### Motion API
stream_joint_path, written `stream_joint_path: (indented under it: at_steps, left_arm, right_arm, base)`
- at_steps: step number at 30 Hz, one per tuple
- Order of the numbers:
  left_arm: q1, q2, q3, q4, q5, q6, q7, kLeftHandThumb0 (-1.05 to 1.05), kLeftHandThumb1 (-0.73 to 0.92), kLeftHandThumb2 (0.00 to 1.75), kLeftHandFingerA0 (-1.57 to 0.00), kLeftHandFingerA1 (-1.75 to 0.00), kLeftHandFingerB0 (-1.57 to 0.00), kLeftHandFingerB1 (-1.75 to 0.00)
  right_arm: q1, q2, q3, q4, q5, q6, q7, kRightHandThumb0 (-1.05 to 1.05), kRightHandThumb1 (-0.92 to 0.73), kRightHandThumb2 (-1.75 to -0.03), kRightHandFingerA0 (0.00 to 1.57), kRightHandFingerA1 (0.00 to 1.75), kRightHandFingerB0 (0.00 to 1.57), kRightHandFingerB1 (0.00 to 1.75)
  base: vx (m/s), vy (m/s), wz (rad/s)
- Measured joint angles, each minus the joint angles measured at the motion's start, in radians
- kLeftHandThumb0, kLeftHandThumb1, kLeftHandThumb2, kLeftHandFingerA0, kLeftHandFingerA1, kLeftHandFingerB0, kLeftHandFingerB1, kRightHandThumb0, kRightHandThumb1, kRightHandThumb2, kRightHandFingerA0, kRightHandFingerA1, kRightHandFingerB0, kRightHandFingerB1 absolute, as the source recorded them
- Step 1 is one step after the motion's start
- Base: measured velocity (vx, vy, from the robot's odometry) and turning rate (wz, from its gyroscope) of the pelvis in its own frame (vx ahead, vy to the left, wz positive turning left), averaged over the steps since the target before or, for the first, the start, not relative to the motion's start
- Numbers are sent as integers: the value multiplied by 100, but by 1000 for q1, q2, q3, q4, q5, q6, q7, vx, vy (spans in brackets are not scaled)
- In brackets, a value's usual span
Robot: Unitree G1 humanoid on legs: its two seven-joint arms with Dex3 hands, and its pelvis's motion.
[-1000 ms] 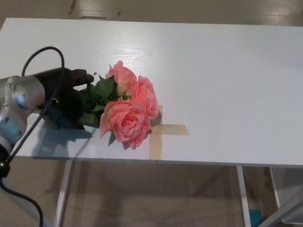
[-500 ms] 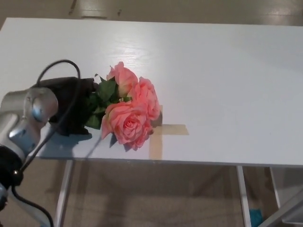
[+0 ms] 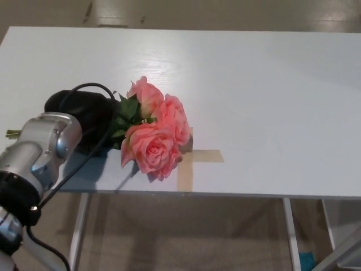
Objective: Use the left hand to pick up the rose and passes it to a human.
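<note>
Head view: left hand [image 3: 84, 118] fingers closed around rose [image 3: 152, 135] stems

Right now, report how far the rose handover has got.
Done: the left hand has reached the rose bunch and covers its stem end beside the green leaves. In hand: the grasp; whether the hand has closed cannot be seen from the head view. Left: the blooms look to be still low over the white table, above the tape cross, and no person is in view to take them.
</note>
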Motion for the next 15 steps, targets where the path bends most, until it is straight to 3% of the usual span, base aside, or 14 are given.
stream_joint_path:
  at_steps: [1,4,15]
  left_arm:
    - [0,-3,-1,8,3,-2,10,-21,66,61,-78,-140,-54,-41]
    - [1,-7,-6,27,12,-11,47,-21,66,61,-79,-138,-51,-40]
    - [14,-7,-6,67,41,-67,190,-22,63,58,-81,-143,-67,-44]
  right_arm:
    - [-2,0,0,0,0,0,0,-55,-79,-64,61,57,47,36]
    - [-6,0,3,0,-1,-1,0,-55,-79,-64,61,57,47,36]
    - [-10,0,8,0,-1,-4,0,-56,-80,-64,61,57,47,36]
  base:
    - [0,0,0]
    - [0,0,0]
    - [0,0,0]
